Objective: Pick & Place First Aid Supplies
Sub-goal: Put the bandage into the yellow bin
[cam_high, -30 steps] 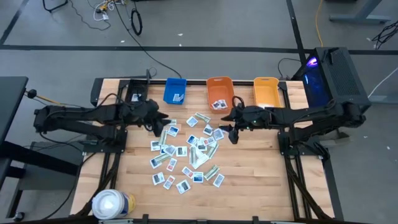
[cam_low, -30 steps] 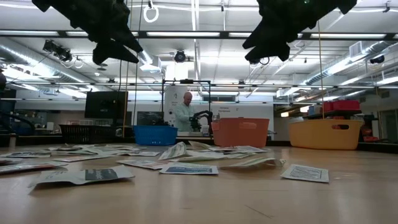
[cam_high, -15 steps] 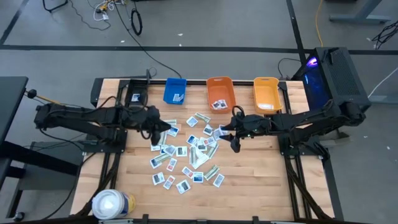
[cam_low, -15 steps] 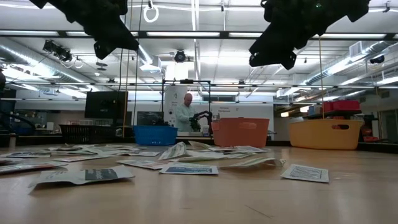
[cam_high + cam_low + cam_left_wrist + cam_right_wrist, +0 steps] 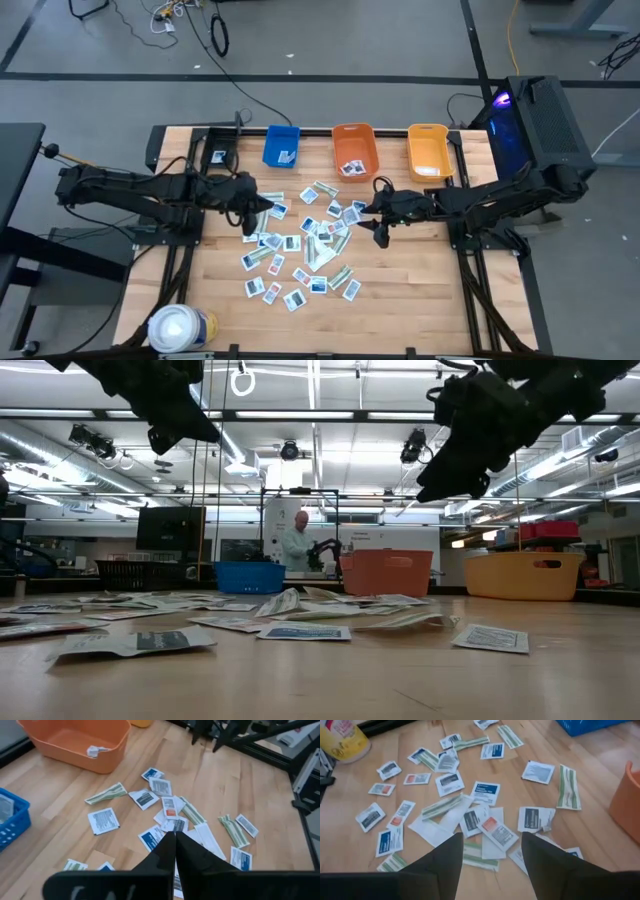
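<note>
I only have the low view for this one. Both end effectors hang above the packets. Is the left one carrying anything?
Observer: No. The left wrist view shows the left end effector shut, with nothing in it.
Operator: And the right one?
Observer: The right end effector is open and empty, above the right side of the scattered packets.
Operator: I only see the orange bin's wall. Is anything inside?
Observer: Yes. From above, the orange bin has at least one packet in it, at the end nearer the pile.
</note>
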